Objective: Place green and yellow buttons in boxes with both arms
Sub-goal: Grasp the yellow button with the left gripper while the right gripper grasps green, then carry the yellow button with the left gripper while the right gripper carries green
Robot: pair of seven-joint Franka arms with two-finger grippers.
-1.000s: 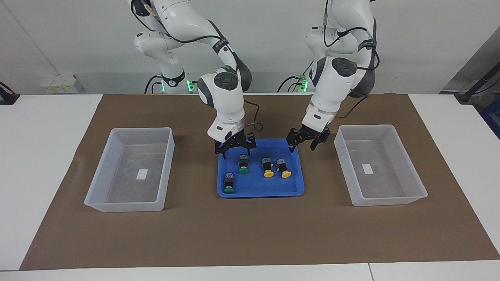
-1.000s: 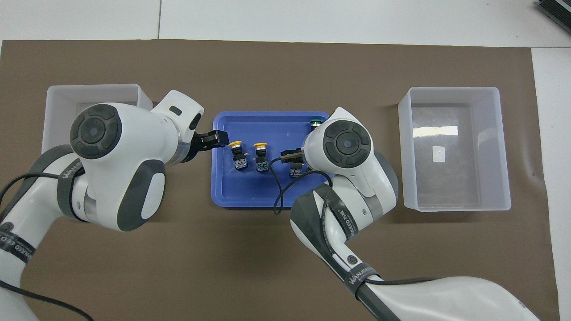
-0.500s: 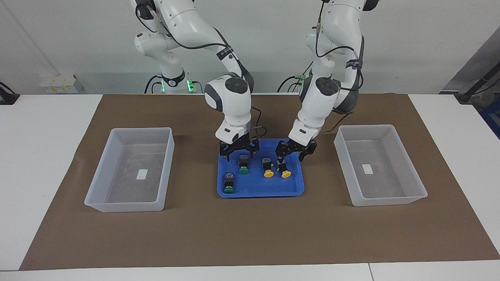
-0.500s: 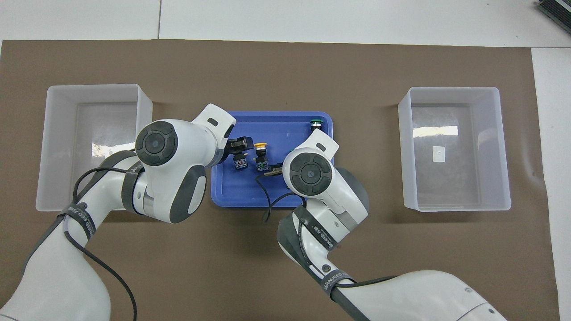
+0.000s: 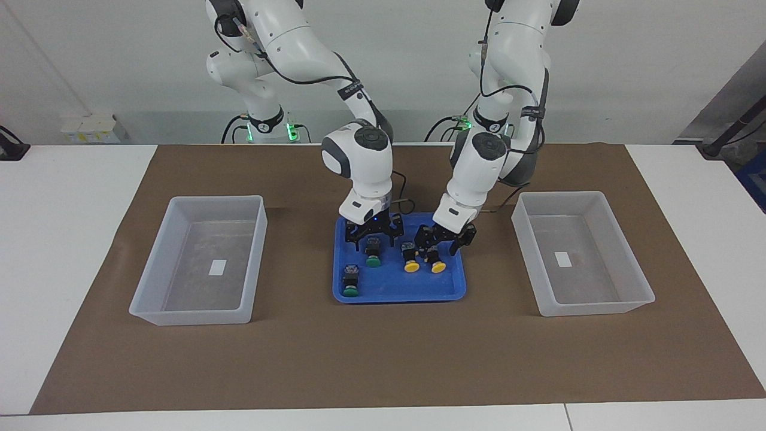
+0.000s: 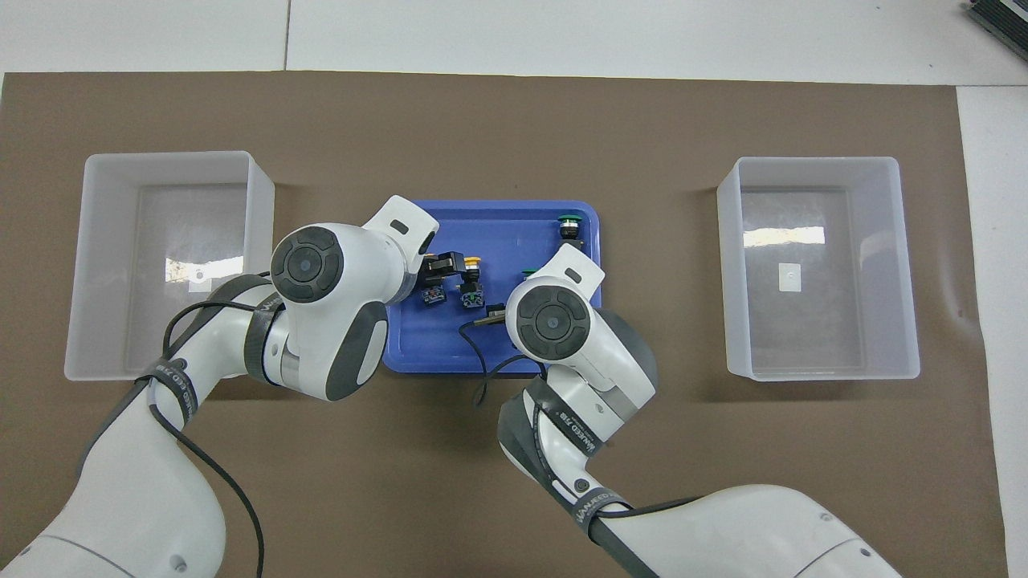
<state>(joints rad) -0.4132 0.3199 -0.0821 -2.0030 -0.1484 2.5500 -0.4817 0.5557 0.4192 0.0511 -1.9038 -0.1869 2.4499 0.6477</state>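
Buttons (image 5: 373,261) in blue tray (image 5: 455,287), both grippers low over them.

Place: a robotics lab, set up as a test bench.
Robots: two white jointed arms (image 5: 359,149) fixed at one end of the table.
Surface: white table (image 5: 72,197) under a brown paper mat (image 5: 383,359).
Surroundings: bare grey-white wall (image 5: 119,60); cabling and green indicator lights (image 5: 291,132) at the arm bases.
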